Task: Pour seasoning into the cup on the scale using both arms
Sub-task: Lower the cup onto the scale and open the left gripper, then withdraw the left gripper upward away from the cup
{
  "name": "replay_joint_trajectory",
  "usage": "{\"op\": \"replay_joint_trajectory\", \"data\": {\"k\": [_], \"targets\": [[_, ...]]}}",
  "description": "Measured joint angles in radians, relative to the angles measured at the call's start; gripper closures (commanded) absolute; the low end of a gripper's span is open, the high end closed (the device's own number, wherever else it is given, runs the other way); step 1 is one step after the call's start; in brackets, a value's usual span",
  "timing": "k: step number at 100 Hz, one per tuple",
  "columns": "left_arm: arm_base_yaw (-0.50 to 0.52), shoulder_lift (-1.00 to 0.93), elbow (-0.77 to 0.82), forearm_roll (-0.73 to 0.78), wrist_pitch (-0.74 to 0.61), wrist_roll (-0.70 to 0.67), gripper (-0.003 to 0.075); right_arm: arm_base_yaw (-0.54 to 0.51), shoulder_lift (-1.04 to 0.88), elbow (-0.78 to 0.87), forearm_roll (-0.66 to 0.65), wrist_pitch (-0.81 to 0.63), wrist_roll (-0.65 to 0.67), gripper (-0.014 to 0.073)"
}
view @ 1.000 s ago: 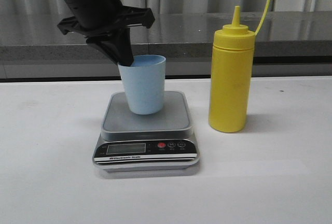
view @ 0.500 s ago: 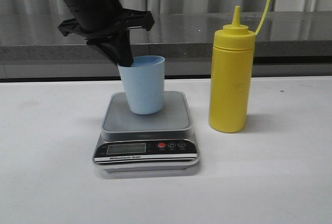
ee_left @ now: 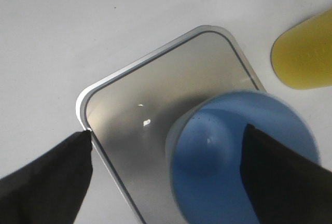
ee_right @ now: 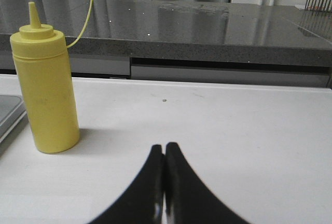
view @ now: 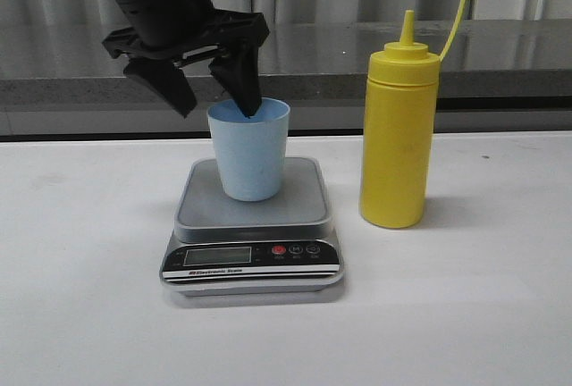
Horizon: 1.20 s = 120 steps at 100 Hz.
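Scale [view: 252, 256] sits nearest on the white table [view: 465, 314], black panel facing front, LCD and red button on it, display unreadable. Grey platform behind the panel carries the cup [view: 249, 149], upright, light blue, set toward the platform's back middle. Left wrist view shows the same: cup [ee_left: 244, 156] on the platform, off toward one corner, scale [ee_left: 155, 105] rim showing around it.

Bottle [view: 399, 136] stands upright on the table just right of the scale, not touching it, nozzle up, cap off and hanging on its tether above right. Right wrist view has the bottle [ee_right: 45, 86] well off to one side, scale edge just beside it.

Left gripper [view: 217, 104] hangs over the cup, fingers spread wide: one tip dips just inside the cup's rim at its back, the other is outside to the left, clear of the wall. No grip on the cup.

Right gripper [ee_right: 165, 154] low over bare table, fingers pressed together, holding nothing, well apart from the bottle.

Grey counter [view: 500, 55] and curtains run along the back.
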Motion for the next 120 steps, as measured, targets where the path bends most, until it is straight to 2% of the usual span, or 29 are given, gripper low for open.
{"op": "replay_joint_trajectory", "data": {"k": [30,63,89,120], "targets": [[0.03,-0.134,0.0,0.0,0.01,0.016,0.0132,0.0,0.0,0.0,0.0,0.0,0.0,0.0659],[0.194,-0.345,0.052,0.002,-0.049,0.02,0.0132,0.0,0.0,0.0,0.0,0.0,0.0,0.0659],[0.304,-0.59,0.335,0.014,-0.244,0.02,0.0132,0.0,0.0,0.0,0.0,0.0,0.0,0.0659],[0.315,-0.928,0.777,0.018,-0.545,0.022,0.0132,0.0,0.0,0.0,0.0,0.0,0.0,0.0659]]}}
